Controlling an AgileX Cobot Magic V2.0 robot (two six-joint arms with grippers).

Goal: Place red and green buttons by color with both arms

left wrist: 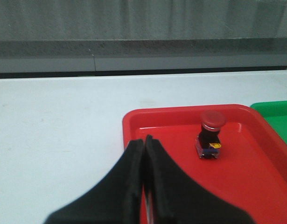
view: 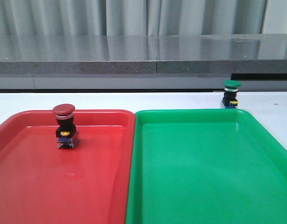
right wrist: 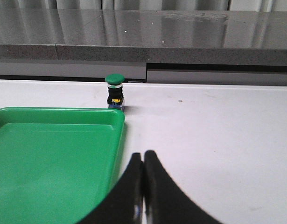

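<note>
The red button [view: 65,126] stands upright inside the red tray [view: 22,186], near its far edge; it also shows in the left wrist view [left wrist: 210,135]. The green button [view: 231,94] stands upright on the white table just behind the green tray's [view: 204,186] far right corner, outside it; it also shows in the right wrist view [right wrist: 115,92]. My left gripper [left wrist: 144,140] is shut and empty, over the red tray's [left wrist: 180,112] near left corner. My right gripper [right wrist: 143,155] is shut and empty over the table beside the green tray [right wrist: 50,158]. Neither arm shows in the front view.
The two trays lie side by side, touching, red on the left. A grey ledge [view: 143,60] and a curtain run along the back of the white table [view: 134,100]. Bare table [right wrist: 218,135] lies right of the green tray.
</note>
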